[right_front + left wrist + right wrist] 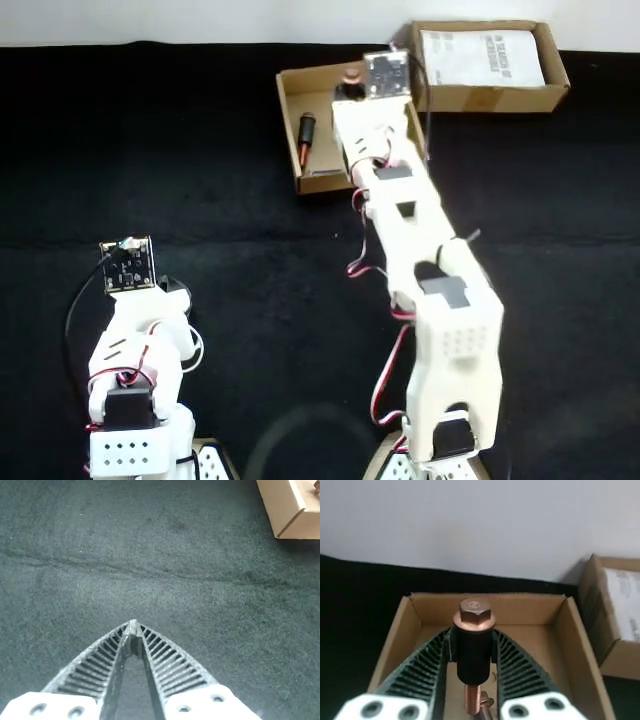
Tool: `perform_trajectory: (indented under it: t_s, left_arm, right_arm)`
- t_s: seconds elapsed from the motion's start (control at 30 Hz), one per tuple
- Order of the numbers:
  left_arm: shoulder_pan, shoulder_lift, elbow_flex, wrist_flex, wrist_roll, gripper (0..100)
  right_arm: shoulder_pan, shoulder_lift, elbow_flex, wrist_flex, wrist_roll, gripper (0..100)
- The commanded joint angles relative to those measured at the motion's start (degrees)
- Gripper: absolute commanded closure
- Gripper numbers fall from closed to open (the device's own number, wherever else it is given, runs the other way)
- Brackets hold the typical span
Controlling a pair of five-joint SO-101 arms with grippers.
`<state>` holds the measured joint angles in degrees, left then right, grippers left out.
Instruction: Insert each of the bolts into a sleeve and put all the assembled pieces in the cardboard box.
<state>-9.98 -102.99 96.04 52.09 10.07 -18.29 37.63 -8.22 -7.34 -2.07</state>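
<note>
Right gripper (473, 639) clamped on the sleeve (472, 660), bolt (474, 616) through it, long axis upright across the fingers (512, 665), head up, hanging right over the box (395, 640). Left gripper (133, 629) pinched closed, empty, well apart.

The worktop (200, 580) wears black matt cloth, faintly fuzzy (felt-like, softly creased). The cardboard box (572, 640) is plain brown card, dull and smooth. The bolt (474, 615) is copper-toned metal with a mild sheen; its sleeve (472, 655) is smooth matt black. The left hand (133, 630) and the right hand (472, 637) have ribbed dark plastic fingers (170, 665) on white plastic bases.
</note>
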Motion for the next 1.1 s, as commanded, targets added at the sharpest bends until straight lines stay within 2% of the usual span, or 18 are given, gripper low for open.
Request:
perform_trajectory:
  t_s: [0.0,0.1,0.27,0.33,0.5,0.57,1.07]
  left_arm:
    - [-0.31,-0.92,1.01,0.09,0.26,99]
    - [-0.31,-0.92,1.01,0.09,0.26,99]
    - [-0.22,-0.92,1.01,0.09,0.26,99]
    - [-0.22,-0.92,1.01,0.09,0.26,99]
    - [-0.13,-0.92,1.01,0.09,0.26,99]
    - [-0.13,-0.92,1.01,0.09,0.26,99]
    - [0.66,-0.57,1.01,0.0,0.09,99]
  right_arm:
    - [-0.4,4.18,-8.13,0.04,0.53,99.2]
    - [-0.48,7.69,-10.15,1.1,0.53,99.2]
    - [-2.15,8.57,-16.31,15.16,0.53,97.4]
    - [-2.59,8.57,-19.65,20.97,0.53,90.9]
    - [-3.12,8.4,-27.03,33.98,0.62,67.3]
    - [-3.12,8.22,-30.2,38.37,0.7,63.2]
    - [-3.91,8.4,-73.98,78.55,0.44,65.2]
